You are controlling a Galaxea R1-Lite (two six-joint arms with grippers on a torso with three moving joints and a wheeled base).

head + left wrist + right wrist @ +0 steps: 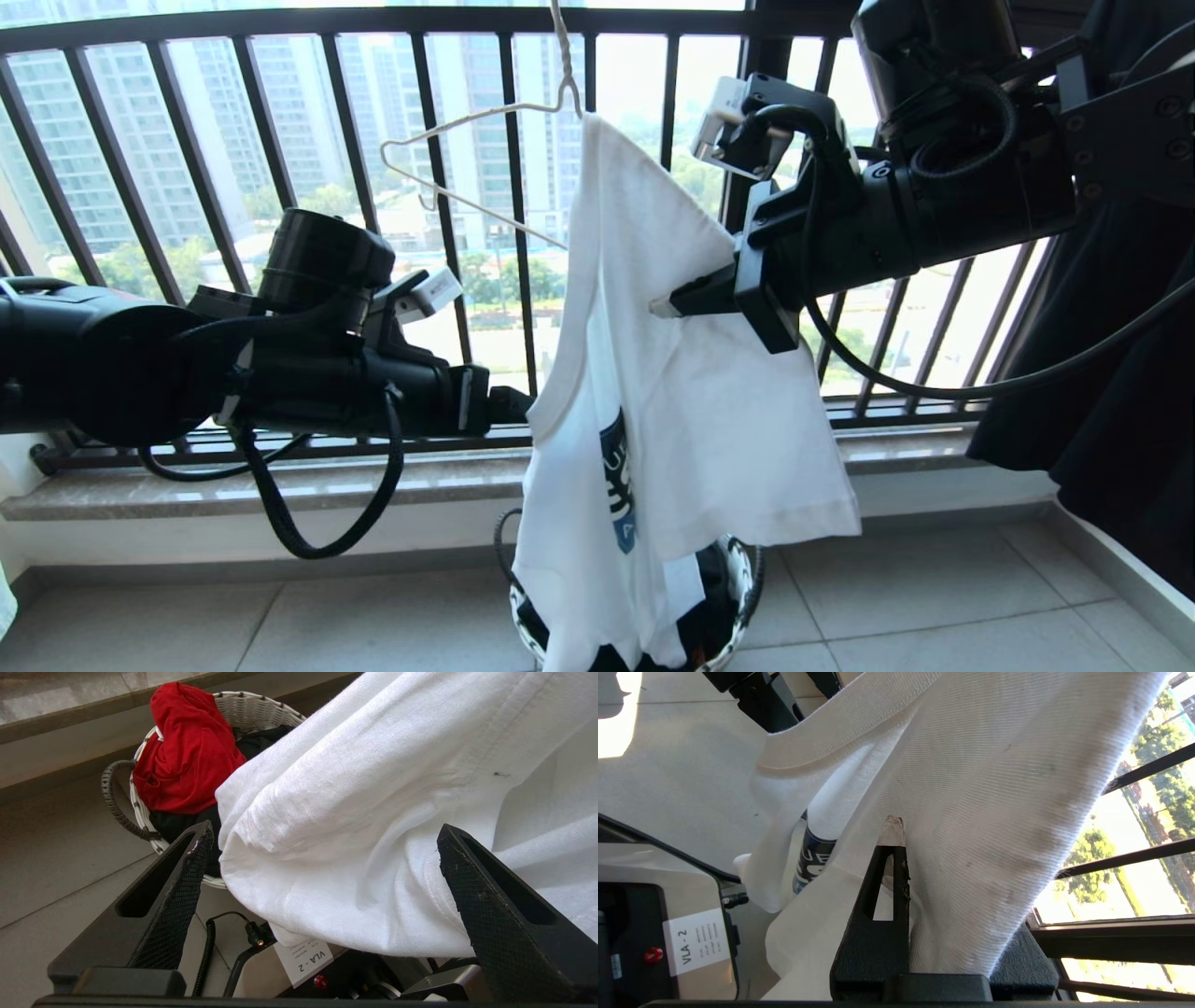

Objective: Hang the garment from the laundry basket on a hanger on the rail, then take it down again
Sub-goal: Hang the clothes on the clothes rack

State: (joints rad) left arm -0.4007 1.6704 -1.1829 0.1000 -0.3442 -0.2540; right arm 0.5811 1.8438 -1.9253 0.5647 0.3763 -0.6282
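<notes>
The garment [691, 411], a white T-shirt with a dark blue print, hangs bunched from the right end of the hanger [476, 117]. The hanger's bare left arm sticks out, and its hook runs up out of the head view. The rail is out of view. My right gripper [665, 305] is shut on a fold of the garment [971, 788] near its top; one finger [892, 868] shows, the other is under the cloth. My left gripper [519, 407] is open at the shirt's left edge, with a fold of the garment [336, 826] between its spread fingers [189, 872]. The laundry basket [742, 569] stands on the floor below.
A red garment [187, 751] and dark clothes lie in the basket [261, 707]. A black curtain [1111, 373] hangs at the far right. The dark balcony railing [429, 23] and a stone ledge [280, 490] run behind. My own base [303, 959] is underneath.
</notes>
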